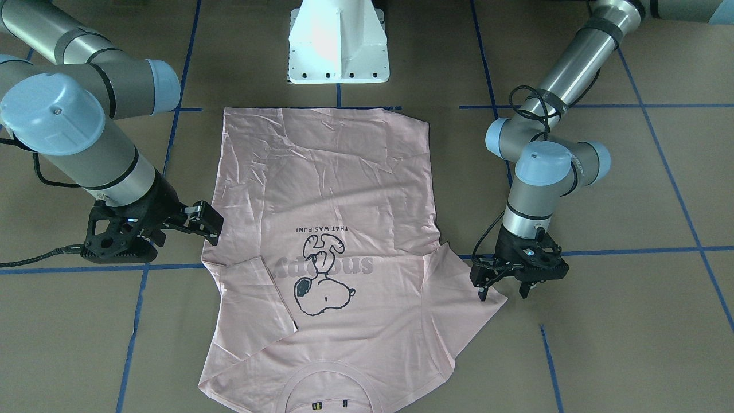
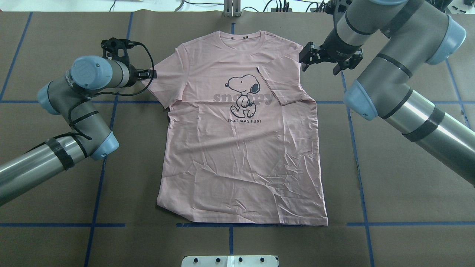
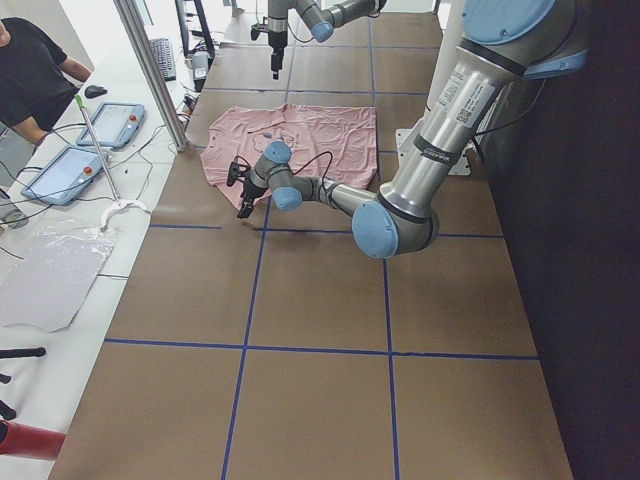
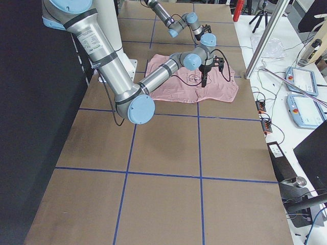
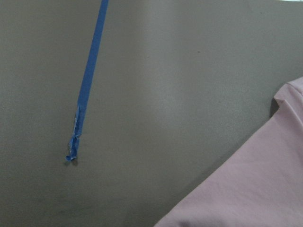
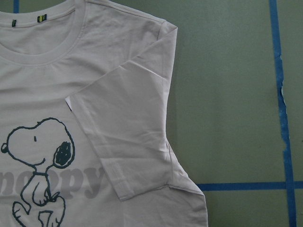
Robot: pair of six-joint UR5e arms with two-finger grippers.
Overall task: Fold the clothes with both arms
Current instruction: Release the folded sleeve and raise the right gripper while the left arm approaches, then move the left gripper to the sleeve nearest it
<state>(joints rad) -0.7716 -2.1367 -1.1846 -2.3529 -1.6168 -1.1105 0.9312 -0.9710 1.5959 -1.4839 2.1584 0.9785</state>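
T-shirt (image 2: 241, 155) lies flat, print up, mid-worktop (image 2: 389, 178). Its long axis runs from the hem, nearest the robot, to the collar, which points away. Right sleeve (image 2: 282, 83) is folded over the chest; left sleeve (image 2: 163, 87) lies spread outward. Left end effector (image 1: 502, 292), wide and empty, sits just outboard of that sleeve. Right end effector (image 2: 322, 66) hovers wide and empty by the folded shoulder.

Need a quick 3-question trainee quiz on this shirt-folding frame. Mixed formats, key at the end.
1. True or false: the T-shirt lies print side up.
2. The sleeve folded over the chest is on the robot's: A) left B) right C) both sides.
3. Fill in: the left claw beside the flat sleeve is ___ (open/shut).
Key: 1 true; 2 B; 3 open.
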